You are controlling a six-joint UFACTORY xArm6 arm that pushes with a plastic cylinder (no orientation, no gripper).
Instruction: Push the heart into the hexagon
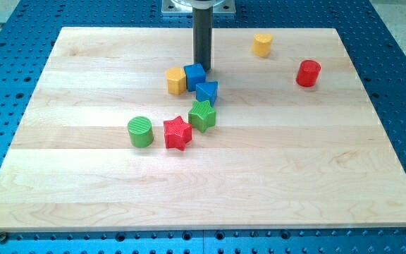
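The yellow heart [262,44] sits near the view's top right of the wooden board [83,190]. The yellow hexagon [176,81] lies left of centre near the top, touching a blue cube [194,75] on its right. My tip [204,68] stands at the blue cube's upper right edge, touching or nearly touching it. The tip is well to the left of the heart and a little right of the hexagon.
A blue triangular block [206,92] lies just below the cube, with a green star [202,115] under it. A red star [177,132] and a green cylinder [140,132] lie lower left. A red cylinder [307,73] stands at the right.
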